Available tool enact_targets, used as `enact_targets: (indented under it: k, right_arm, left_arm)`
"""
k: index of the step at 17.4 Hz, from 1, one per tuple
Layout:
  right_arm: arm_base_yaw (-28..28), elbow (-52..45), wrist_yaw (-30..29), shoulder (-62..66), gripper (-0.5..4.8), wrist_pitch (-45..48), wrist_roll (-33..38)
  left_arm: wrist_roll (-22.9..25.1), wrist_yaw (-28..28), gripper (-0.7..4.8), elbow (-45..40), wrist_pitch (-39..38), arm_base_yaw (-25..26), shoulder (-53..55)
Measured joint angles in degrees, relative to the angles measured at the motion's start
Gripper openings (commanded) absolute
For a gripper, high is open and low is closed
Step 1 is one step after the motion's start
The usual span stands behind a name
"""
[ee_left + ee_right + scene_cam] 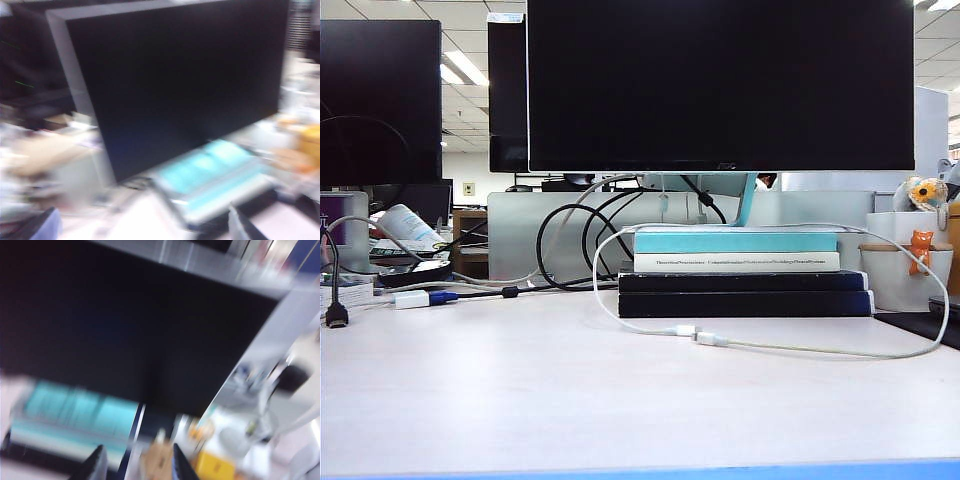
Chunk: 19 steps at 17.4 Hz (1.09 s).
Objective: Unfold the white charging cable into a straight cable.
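The white charging cable (800,349) lies on the desk in a big loop. It runs over the stack of books (740,275), curves round at the right, and comes back along the table. Its two small plug ends (697,335) lie close together in front of the books. Neither arm appears in the exterior view. Both wrist views are blurred and face the monitor and books from above the desk. My left gripper (137,231) is open wide, with nothing between its fingers (239,225). My right gripper (137,467) is open too, its dark fingers (95,466) apart and holding nothing.
A large black monitor (720,85) stands over the books. Thick black cables (565,250) coil behind at the left. A white adapter block with a blue plug (412,298) lies at the left. A white cup with an orange cat (910,265) stands at the right.
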Motion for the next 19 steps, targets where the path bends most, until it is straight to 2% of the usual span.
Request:
enact_targets:
  k: [4, 7, 9, 11, 12, 14, 16, 17, 19]
  right_arm:
    - [0.00, -0.20, -0.02, -7.21, 1.71, 1.16, -2.60]
    - [0.00, -3.61, -1.70, -14.32, 1.38, 8.28, -3.89]
    - [0.00, -13.44, -3.02, -23.17, 1.39, 15.61, -4.11]
    - [0.00, -24.83, -3.37, -31.52, 1.39, 19.21, -4.13]
    - [0.00, -36.87, -3.43, -37.31, 1.39, 20.87, -4.13]
    - [0.00, -53.66, -3.48, -45.22, 1.38, 22.80, -2.21]
    - [0.00, -66.55, -3.65, -55.63, 1.31, 33.53, 2.51]
    - [0.02, -73.57, -3.65, -62.82, 1.04, 44.17, 4.24]
    - [0.02, -82.79, -4.07, -70.69, 0.89, 52.68, 4.92]
  left_arm:
    - [3.74, -5.42, 4.79, -12.24, 4.79, 0.00, -15.58]
    - [4.07, -7.56, 4.79, -18.34, 8.11, 0.00, -25.83]
    - [2.78, -10.43, 4.79, -21.79, 6.71, 0.00, -30.71]
    - [0.90, -10.54, 4.79, -22.97, 6.67, 0.00, -31.85]
    - [0.24, -10.54, 4.79, -24.85, 6.38, 0.00, -31.85]
    - [-0.02, -11.91, 4.79, -28.20, 6.23, 0.00, -31.85]
    - [-1.92, -13.55, 4.79, -31.41, 5.99, 0.00, -32.37]
    - [-2.49, -12.57, 4.79, -32.59, 7.04, 0.00, -33.38]
    - [-2.69, -11.61, 4.58, -34.82, 11.50, -0.02, -35.47]
